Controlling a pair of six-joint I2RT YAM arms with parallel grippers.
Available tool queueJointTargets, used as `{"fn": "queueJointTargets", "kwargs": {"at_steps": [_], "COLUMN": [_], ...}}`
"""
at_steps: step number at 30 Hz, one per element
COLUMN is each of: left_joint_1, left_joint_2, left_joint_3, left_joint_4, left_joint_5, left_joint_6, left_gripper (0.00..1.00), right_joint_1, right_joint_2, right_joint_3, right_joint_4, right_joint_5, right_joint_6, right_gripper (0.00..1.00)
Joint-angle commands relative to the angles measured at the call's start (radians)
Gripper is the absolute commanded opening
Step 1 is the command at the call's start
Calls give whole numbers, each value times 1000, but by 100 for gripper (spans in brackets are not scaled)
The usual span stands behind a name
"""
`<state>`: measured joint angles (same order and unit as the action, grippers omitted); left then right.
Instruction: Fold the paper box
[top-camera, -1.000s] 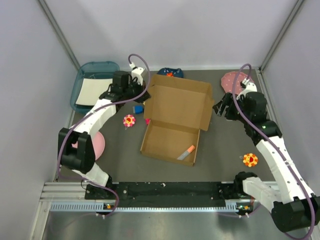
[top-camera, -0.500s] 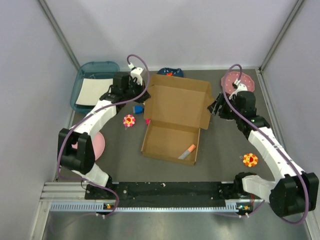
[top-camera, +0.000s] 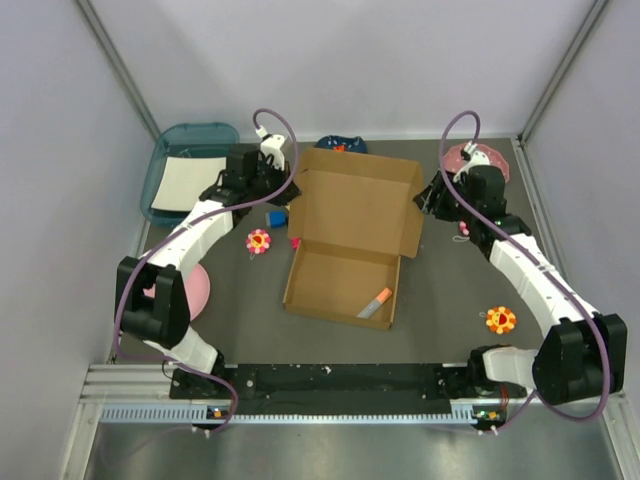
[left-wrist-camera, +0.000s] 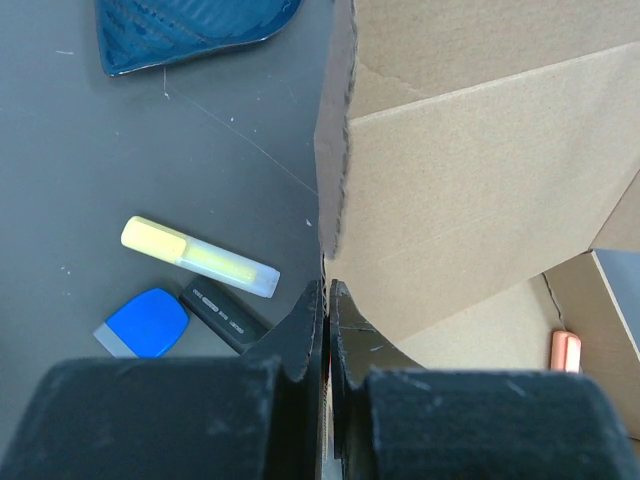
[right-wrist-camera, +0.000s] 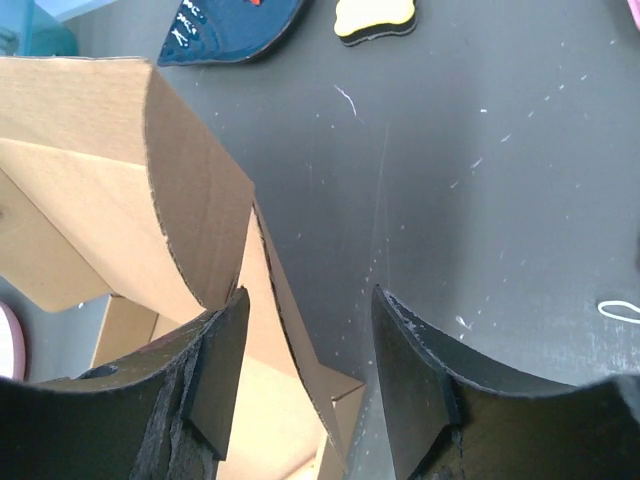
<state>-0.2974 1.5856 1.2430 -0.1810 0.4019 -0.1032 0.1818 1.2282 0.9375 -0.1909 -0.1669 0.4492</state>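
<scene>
Since the half-open right gripper (right-wrist-camera: 310, 305) has moved in around the right flap of the brown corrugated cardboard box (top-camera: 350, 225), whose left flap the left gripper (left-wrist-camera: 327, 315) pinches, folding can start.

Robotics laboratory test cell. Plain pale wall panels (top-camera: 350, 60), joined by slanted metal frame struts (top-camera: 120, 65), enclose a dark grey tabletop (top-camera: 440, 300). A white-and-black left robot arm (top-camera: 195, 235) and a matching right robot arm (top-camera: 530, 285) mount on a slotted aluminium rail (top-camera: 110, 385) along the near edge.

Left gripper (left-wrist-camera: 326, 292) pinched closed, right gripper (right-wrist-camera: 310, 300) spread apart, arms outstretched
</scene>
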Motion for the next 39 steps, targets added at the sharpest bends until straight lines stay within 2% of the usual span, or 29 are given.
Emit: {"fn": "queueJointTargets", "kwargs": {"at_steps": [1, 9, 12, 13, 16, 24, 31, 39], "left_joint_1": [-8, -9, -9, -9, -13, -37, -69, -166], "left_joint_2": [-38, -53, -62, -65, -81, -147, -248, -354], "left_joint_3": [-8, -10, -13, -13, -20, -118, -295, -519], "left_joint_4": [9, 6, 5, 6, 8, 121, 329, 558], "left_joint_5": [-5, -8, -6, -8, -8, -32, -129, -365], "left_joint_6": [-4, -10, -13, -15, -23, -82, -208, -395], "left_gripper": [0, 0, 0, 0, 0, 0, 0, 0], "right_joint_1": [-1, 18, 25, 28, 38, 62, 84, 131], "right_joint_2": [27, 70, 77, 74, 60, 30, -50, -157], "right_joint_3": [64, 61, 64, 64, 58, 21, -60, -186], "right_joint_4": [51, 54, 59, 59, 71, 97, 110, 156], "right_joint_5": [-20, -19, -14, -10, 4, 35, 92, 205], "right_joint_6": [0, -3, -4, -6, -9, -6, 58, 154], "right_gripper": [51, 46, 37, 30, 20, 0, 0, 0]}}
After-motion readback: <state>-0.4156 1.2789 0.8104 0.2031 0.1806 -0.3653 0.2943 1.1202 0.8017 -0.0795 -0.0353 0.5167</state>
